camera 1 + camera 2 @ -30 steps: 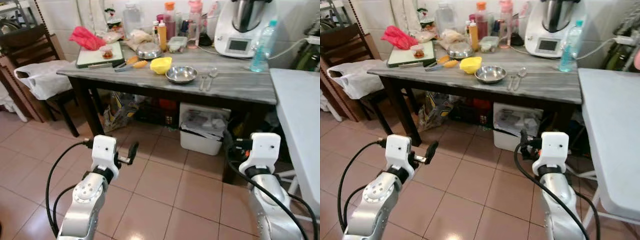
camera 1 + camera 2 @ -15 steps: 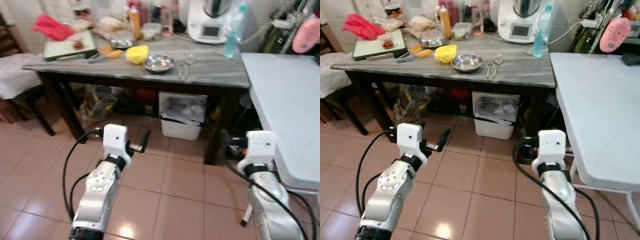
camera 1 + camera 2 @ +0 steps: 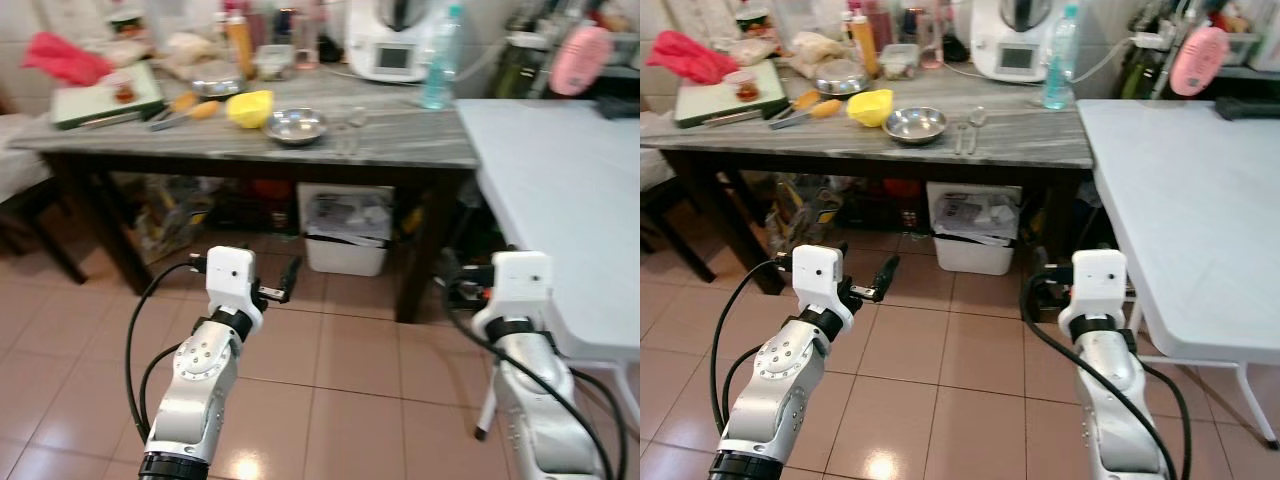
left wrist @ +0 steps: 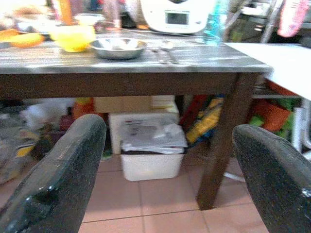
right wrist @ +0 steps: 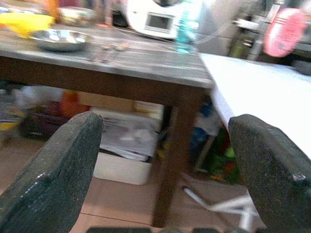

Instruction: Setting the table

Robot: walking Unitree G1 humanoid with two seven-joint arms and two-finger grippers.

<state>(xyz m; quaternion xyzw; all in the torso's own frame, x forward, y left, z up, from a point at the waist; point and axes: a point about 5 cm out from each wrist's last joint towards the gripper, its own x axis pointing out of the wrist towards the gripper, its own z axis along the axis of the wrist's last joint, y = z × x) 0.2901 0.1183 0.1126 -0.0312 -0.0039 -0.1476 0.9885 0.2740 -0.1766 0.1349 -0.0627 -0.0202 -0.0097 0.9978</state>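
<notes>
Steel bowl (image 3: 915,123) and the spoons (image 3: 968,128) just beside it lie near the front edge of the grey table (image 3: 1020,150), well apart from my left jaws (image 3: 883,276) and right jaws (image 5: 160,160), both wide open and holding nothing. I judge that a hasty reach could push them off that edge. I can count two utensils beside the bowl.
</notes>
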